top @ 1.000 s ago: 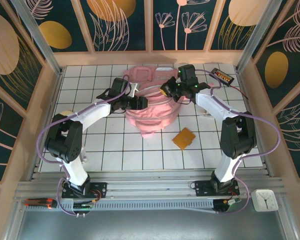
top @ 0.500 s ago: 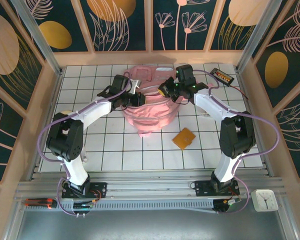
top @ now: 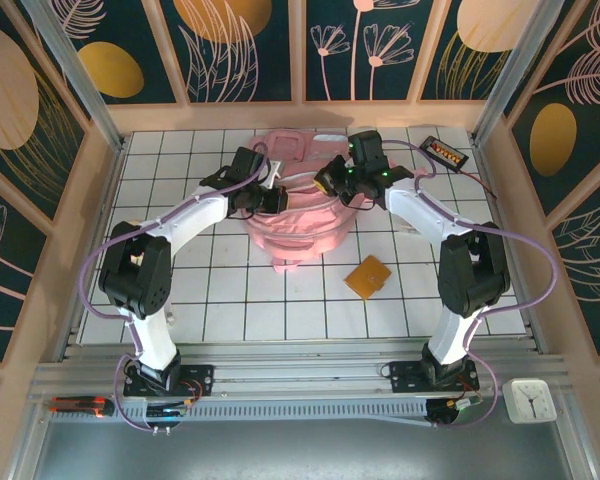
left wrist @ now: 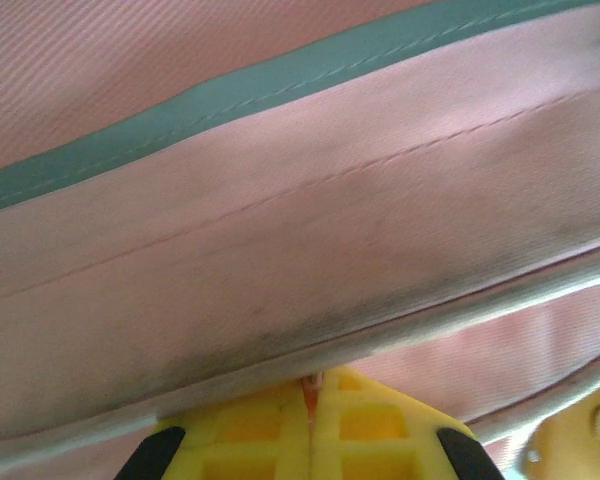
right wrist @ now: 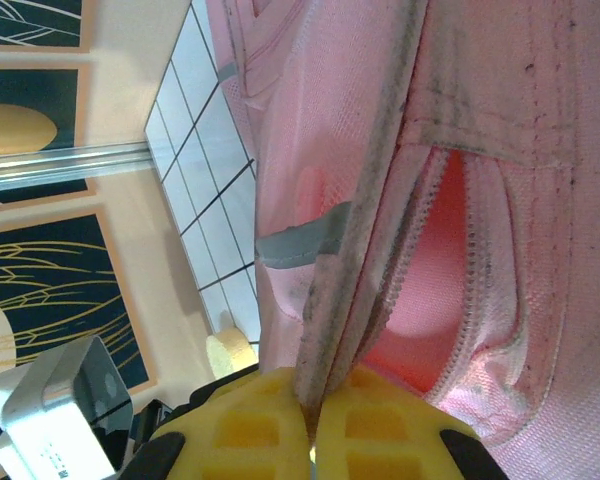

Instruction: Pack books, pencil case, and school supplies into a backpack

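The pads of the left gripper (left wrist: 310, 388) are pressed together, and a thin sliver of pink cloth is pinched between them, just under a folded seam of the backpack (left wrist: 280, 220) with its grey-green trim. The pads of the right gripper (right wrist: 310, 405) are likewise clamped, on a grey-edged strip of the same backpack (right wrist: 500, 90) that runs straight up from the tips. Beside that strip an unzipped opening (right wrist: 420, 320) is shown by the right wrist camera, with a coral-pink lining inside; what lies in it cannot be told. From above, the left gripper (top: 274, 198) is seen at the left rim of the backpack (top: 305, 228) and the right gripper (top: 326, 183) at its upper right rim, the bag being held between them at the far middle of the tiled table (top: 230, 290). The orange pad (top: 368, 276) is laid flat on the tiles to the near right of the bag, well apart from both grippers. A black gadget (top: 446, 152) is set at the far right corner.
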### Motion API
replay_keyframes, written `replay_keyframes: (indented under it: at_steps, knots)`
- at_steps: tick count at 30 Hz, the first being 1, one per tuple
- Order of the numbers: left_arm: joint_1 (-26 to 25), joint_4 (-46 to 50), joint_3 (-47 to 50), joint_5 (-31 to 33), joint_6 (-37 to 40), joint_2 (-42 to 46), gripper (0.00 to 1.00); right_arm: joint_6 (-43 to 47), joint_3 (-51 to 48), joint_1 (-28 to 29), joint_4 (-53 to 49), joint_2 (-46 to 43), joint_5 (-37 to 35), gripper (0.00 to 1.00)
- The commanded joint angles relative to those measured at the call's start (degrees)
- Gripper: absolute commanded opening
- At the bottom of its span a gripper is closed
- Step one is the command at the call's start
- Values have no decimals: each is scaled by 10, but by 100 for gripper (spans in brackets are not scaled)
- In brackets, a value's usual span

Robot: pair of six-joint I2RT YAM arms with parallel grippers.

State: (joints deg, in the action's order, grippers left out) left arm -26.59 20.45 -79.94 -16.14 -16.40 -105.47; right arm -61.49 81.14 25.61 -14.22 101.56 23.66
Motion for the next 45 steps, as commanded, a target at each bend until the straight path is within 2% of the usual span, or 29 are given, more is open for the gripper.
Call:
replay_keyframes:
  at_steps: [1, 9, 20, 26, 27, 28, 30, 31, 32, 33, 37, 40, 45]
  knots:
    - [18, 64, 11, 116, 43, 13, 0, 32, 37, 2, -7, -22, 5, 0]
    - [75, 62, 49, 140, 56, 40, 0, 50, 46, -9, -27, -29, 0, 0]
    - [113, 41, 32, 137, 61, 7, 0, 69, 49, -23, -48, -39, 21, 0]
    - [116, 6, 14, 122, 85, -12, 2, 73, 46, -24, -40, -38, 46, 0]
    - [116, -1, 19, 115, 91, -4, 7, 68, 42, -23, -32, -39, 50, 0]
    - [116, -10, 30, 112, 96, 13, 18, 62, 38, -23, -20, -41, 55, 0]
    - [115, -39, 66, 110, 108, 62, 51, 53, 33, -24, 2, -41, 69, 0]
    - [115, -59, 91, 106, 114, 102, 75, 48, 31, -24, 16, -40, 79, 0]
    - [115, -82, 113, 101, 117, 132, 92, 44, 31, -23, 27, -38, 88, 0]
    - [114, -108, 137, 91, 124, 168, 99, 40, 31, -23, 38, -35, 97, 0]
    - [73, -165, 173, 80, 190, 244, 99, 32, 39, -23, 65, -29, 124, 0]
    - [24, -138, 144, 109, 252, 221, 99, 21, 49, -22, 82, -23, 147, 0]
    - [1, -142, 115, 122, 280, 179, 99, 11, 59, -17, 94, -28, 164, 0]
